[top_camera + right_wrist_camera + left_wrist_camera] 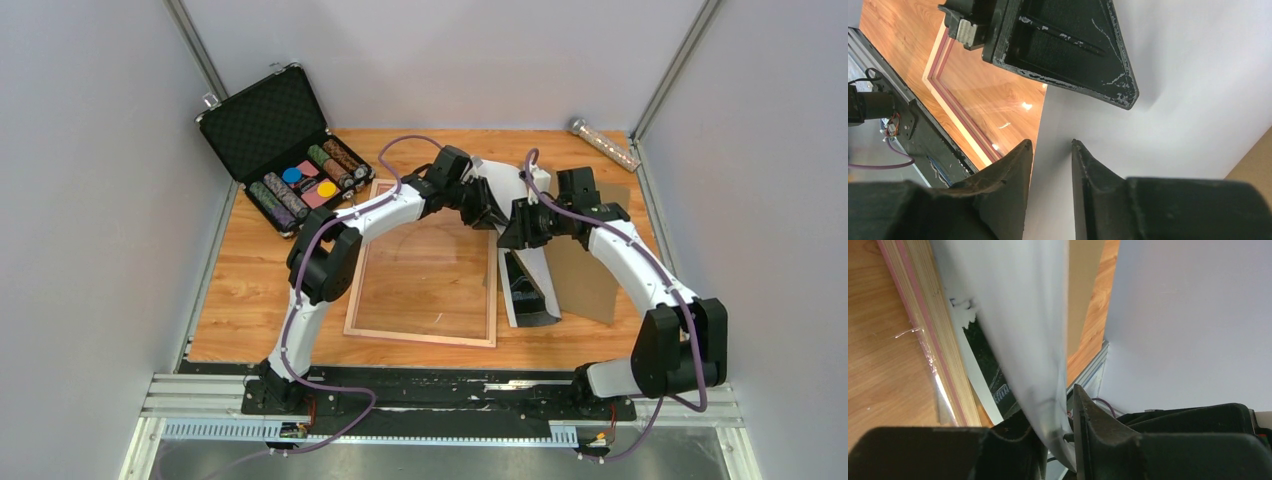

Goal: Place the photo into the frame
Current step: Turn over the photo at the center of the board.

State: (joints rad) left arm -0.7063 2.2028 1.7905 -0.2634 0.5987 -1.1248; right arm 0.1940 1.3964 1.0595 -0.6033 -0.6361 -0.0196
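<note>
- Grey walls on three sides; wooden counter (250,290) fills the middle of the top view.
- Frame (420,338) lies flat at centre of the counter. Wood grain shows through its pane. Pink and light-wood rails visible in both wrist views.
- Photo (527,290) is off the frame, just right of the frame's right rail. It is lifted and curled, with its white back toward the camera at upper centre and its dark glossy face showing lower down.
- Cannot tell whether the photo's low end touches the counter.
- Left tool (1053,410): closing on the photo. In the left wrist view the sheet runs edge-on between the two fingers, not yet pinched.
- Right tool (1052,145): narrow gap between its fingers, nothing in it. The fingers point at the white back of the photo, whose edge lines up with the gap.
- In the right wrist view the left tool sits at the top, against the same sheet.
- Brown board (590,280) lies flat on the counter, right of the photo.
- Open black case (262,120) with rows of chips (300,185), upper left.
- Clear tube (603,143), upper right corner of the counter.
</note>
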